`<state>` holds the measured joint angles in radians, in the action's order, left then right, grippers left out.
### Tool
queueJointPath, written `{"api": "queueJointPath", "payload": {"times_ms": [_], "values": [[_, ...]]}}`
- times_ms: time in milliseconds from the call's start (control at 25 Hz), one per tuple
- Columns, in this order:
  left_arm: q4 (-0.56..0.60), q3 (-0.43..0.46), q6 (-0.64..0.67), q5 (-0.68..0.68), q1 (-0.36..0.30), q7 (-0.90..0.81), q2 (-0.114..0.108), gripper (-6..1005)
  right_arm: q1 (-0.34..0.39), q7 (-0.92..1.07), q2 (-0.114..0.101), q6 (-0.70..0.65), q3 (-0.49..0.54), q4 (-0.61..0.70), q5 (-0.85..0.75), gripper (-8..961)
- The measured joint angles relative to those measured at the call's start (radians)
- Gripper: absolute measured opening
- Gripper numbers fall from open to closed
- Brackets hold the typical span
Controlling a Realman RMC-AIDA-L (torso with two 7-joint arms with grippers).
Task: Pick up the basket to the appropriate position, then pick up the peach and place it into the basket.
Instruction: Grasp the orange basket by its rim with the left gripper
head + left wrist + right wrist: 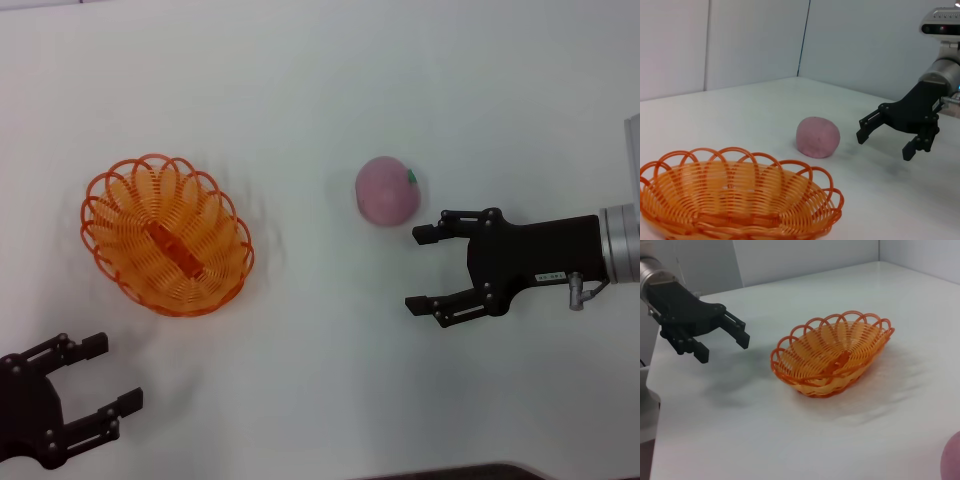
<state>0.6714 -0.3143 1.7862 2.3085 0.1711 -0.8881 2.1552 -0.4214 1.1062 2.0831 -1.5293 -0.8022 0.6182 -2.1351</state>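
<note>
Nearest the robot, the left gripper (112, 375) hangs empty with fingers apart. Beyond it the basket (166, 234) sits on the white table (320, 90), well apart from the peach (387, 190). The right gripper (420, 268), fingers apart, hovers just beside the peach; only the head view shows the peach's green leaf mark.
</note>
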Motion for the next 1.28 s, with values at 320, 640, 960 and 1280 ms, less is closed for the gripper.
{"api": "queueJointPath", "payload": {"times_ms": [320, 640, 960, 1280], "values": [[0.000, 0.010, 0.005, 0.000, 0.001, 0.000, -0.002, 750, 0.007, 0.003, -0.010, -0.006, 0.037, 0.002, 0.000, 944], [0.004, 0.028, 0.009, 0.000, 0.016, -0.070, 0.000, 750, 0.009, 0.003, -0.012, -0.012, 0.050, 0.002, -0.004, 943], [0.018, 0.089, -0.016, -0.003, 0.104, -0.633, -0.046, 749, 0.005, 0.004, -0.010, -0.012, 0.051, 0.002, -0.005, 942], [0.039, 0.062, -0.105, 0.076, 0.186, -1.068, -0.078, 749, 0.001, 0.004, -0.009, -0.012, 0.049, 0.002, -0.005, 942]]}}
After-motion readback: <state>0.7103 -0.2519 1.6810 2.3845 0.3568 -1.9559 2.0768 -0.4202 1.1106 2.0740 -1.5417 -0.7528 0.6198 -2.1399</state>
